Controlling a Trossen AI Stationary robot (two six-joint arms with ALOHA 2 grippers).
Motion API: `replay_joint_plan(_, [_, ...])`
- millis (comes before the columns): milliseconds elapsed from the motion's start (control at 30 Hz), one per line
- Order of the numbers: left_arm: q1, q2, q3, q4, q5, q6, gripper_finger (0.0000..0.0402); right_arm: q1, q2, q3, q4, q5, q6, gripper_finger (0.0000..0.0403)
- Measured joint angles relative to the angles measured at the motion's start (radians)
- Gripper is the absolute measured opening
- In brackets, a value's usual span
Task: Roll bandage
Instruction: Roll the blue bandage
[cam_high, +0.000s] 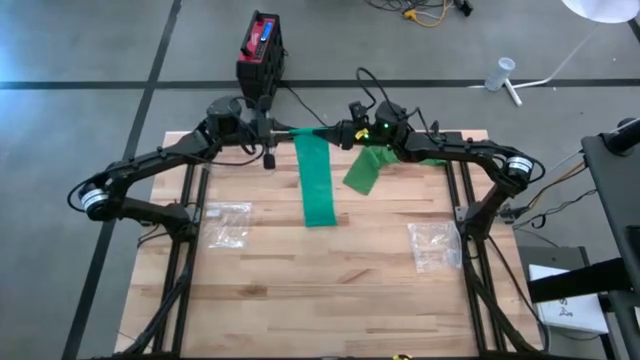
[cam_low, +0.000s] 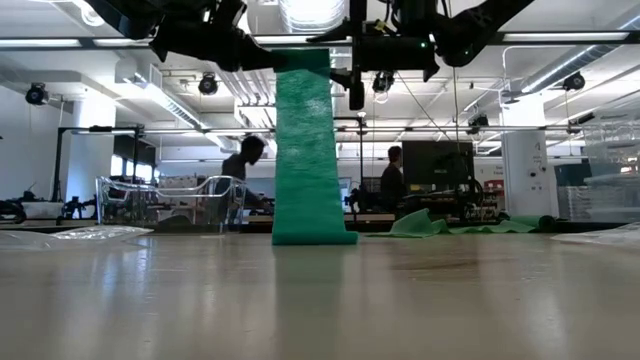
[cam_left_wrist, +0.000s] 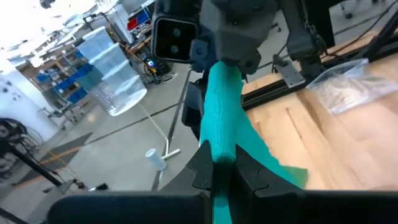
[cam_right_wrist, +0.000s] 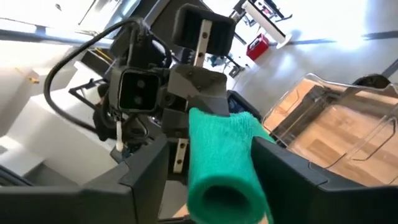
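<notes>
A green bandage is partly wound into a roll (cam_right_wrist: 224, 162) held high above the table's far middle, between my two grippers. Its loose strip (cam_high: 318, 180) hangs down from the roll, and the strip's lower end (cam_low: 312, 238) rests on the wooden table (cam_high: 330, 300). My left gripper (cam_high: 278, 130) comes level from the left and is shut on the roll's near end. My right gripper (cam_high: 335, 132) faces it from the right, with one finger on each side of the roll. My left gripper pinches the flattened end of the roll (cam_left_wrist: 221, 163) between its two fingers. It comes at it level from the table's left, pointing along the roll's axis. The roll is lifted clear. My right gripper has the thick part of the roll (cam_right_wrist: 245, 134) between its open fingers (cam_right_wrist: 280, 171), level from the table's right. The open tube end (cam_right_wrist: 224, 199) points back toward its wrist. The strip hangs below, fairly straight.
A loose heap of green bandage (cam_high: 365, 170) lies on the table under the right arm. Clear plastic bags lie at the left (cam_high: 228, 222) and the right (cam_high: 435, 245). A red and black box (cam_high: 262, 50) stands on the floor beyond the far edge.
</notes>
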Motion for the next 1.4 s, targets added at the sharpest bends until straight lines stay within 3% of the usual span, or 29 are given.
replay_joint_plan(767, [-0.004, 0.0, -0.007, 0.031, -0.041, 0.15, 0.0007, 0.0, 0.001, 0.0, -0.023, 0.005, 0.046, 0.0186])
replay_joint_plan(933, [-0.004, 0.0, -0.007, 0.031, -0.04, 0.15, 0.0009, 0.0, 0.001, -0.001, -0.023, 0.017, 0.031, 0.0144])
replay_joint_plan(1167, [-0.004, 0.0, -0.007, 0.023, -0.038, 0.096, 0.0013, 0.0, 0.001, -0.001, -0.023, 0.03, -0.039, 0.0042])
replay_joint_plan(1267, [-0.003, -0.002, -0.007, 0.014, -0.041, -0.012, 0.0038, 0.0, 0.001, -0.001, -0.023, 0.03, -0.114, 0.0012])
replay_joint_plan(1400, [-0.001, -0.016, 0.003, -0.06, -0.088, -0.089, 0.0106, 0.0, 0.001, -0.001, -0.023, 0.031, -0.203, 0.0016])
